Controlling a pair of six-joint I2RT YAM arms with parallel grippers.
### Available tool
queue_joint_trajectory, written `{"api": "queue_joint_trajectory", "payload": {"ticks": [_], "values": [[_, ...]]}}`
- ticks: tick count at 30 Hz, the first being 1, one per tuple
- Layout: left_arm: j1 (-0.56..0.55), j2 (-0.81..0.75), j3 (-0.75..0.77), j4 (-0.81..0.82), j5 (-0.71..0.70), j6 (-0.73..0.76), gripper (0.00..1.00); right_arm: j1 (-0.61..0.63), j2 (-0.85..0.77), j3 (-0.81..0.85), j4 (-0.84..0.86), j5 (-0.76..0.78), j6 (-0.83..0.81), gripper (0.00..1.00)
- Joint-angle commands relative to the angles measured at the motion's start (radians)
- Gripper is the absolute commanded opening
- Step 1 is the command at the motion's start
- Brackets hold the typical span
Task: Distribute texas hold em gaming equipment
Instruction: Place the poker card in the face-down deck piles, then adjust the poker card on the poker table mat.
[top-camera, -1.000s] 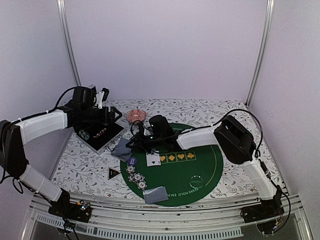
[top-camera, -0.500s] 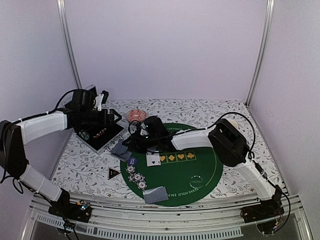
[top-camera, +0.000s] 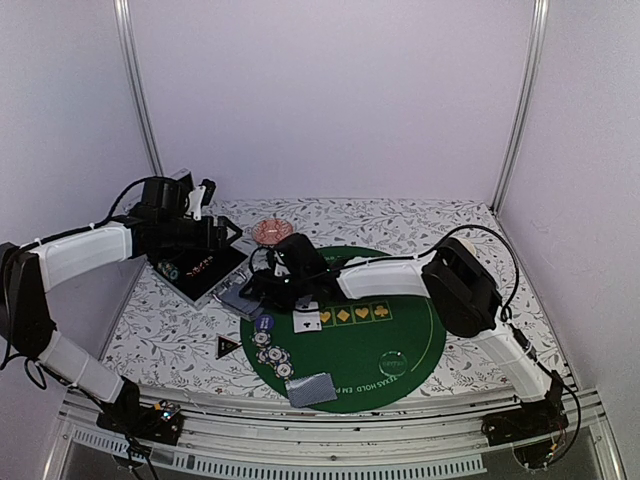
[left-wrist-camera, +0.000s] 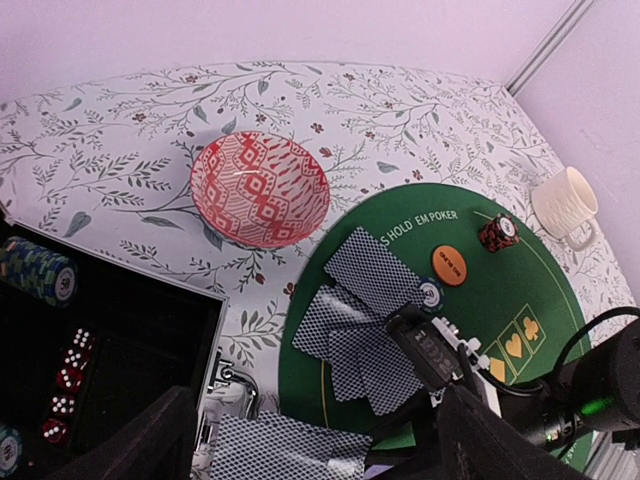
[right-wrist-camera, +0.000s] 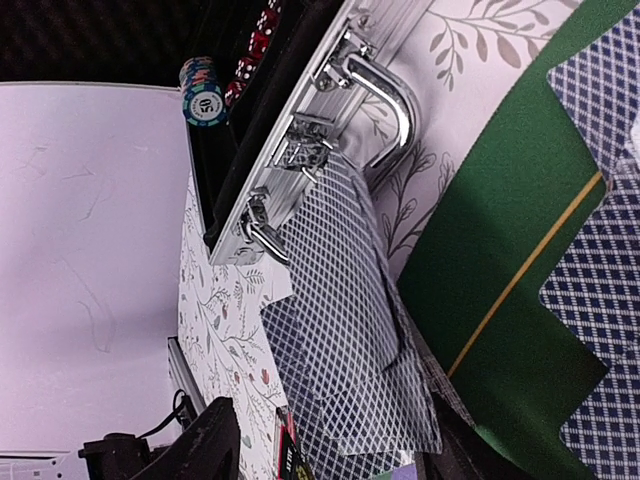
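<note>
Grey-blue backed playing cards (right-wrist-camera: 345, 330) lie in a loose pile beside the black case, half on the green mat (right-wrist-camera: 500, 230). My right gripper (right-wrist-camera: 335, 440) is open just above that pile (top-camera: 240, 299), one finger on each side. More card backs (left-wrist-camera: 372, 322) fan out on the mat, near an orange button (left-wrist-camera: 449, 265), a blue-white chip (left-wrist-camera: 430, 295) and red chips (left-wrist-camera: 497, 233). Striped chips (top-camera: 270, 348) and two overlapping cards (top-camera: 312, 388) lie near the mat's front. My left gripper (top-camera: 220, 232) hangs open above the case, holding nothing.
The open black case (top-camera: 205, 268) holds green chips (left-wrist-camera: 40, 270) and red dice (left-wrist-camera: 68, 368); its metal handle (right-wrist-camera: 385, 95) faces the card pile. A pink patterned dish (left-wrist-camera: 260, 188) stands behind the mat, a cream mug (left-wrist-camera: 565, 203) at far right. A face-up card and printed card spaces line the mat's middle.
My right arm has swung left and down towards the card pile by the case, and its jaws have gone from shut to open. The left arm has barely moved.
</note>
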Motion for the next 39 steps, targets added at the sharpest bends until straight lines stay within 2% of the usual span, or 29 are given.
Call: {"api": "queue_joint_trajectory", "payload": {"ticks": [1,7,9,12,15,19,24,27,34,39], "values": [[0.012,-0.016,-0.008,0.011,0.015,0.002,0.85,0.009,-0.086,0.035,-0.115,0.104,-0.114,0.64],[0.012,0.002,-0.008,0.011,0.018,0.001,0.85,0.014,-0.159,0.032,-0.208,0.17,-0.225,0.68],[0.012,0.018,-0.005,0.013,0.029,-0.002,0.83,0.008,-0.236,-0.012,-0.221,0.186,-0.259,0.69],[0.01,0.055,0.013,0.005,0.056,-0.01,0.79,-0.037,-0.325,-0.153,-0.213,0.176,-0.28,0.7],[0.0,0.104,0.034,0.004,0.088,-0.035,0.75,-0.107,-0.398,-0.324,-0.133,0.122,-0.234,0.68],[-0.034,0.194,0.061,0.018,0.121,-0.056,0.75,-0.179,-0.401,-0.442,-0.05,-0.005,-0.15,0.65],[-0.068,0.337,0.129,0.006,0.155,-0.057,0.78,-0.216,-0.358,-0.402,-0.055,-0.088,-0.108,0.64],[-0.071,0.387,0.165,0.005,0.155,-0.058,0.79,-0.239,-0.351,-0.423,-0.002,-0.156,-0.008,0.62],[-0.071,0.377,0.161,0.004,0.146,-0.037,0.79,-0.243,-0.381,-0.361,-0.069,-0.08,-0.041,0.62],[-0.071,0.332,0.171,-0.006,0.168,-0.043,0.79,-0.237,-0.409,-0.365,-0.118,-0.093,-0.096,0.62]]}}
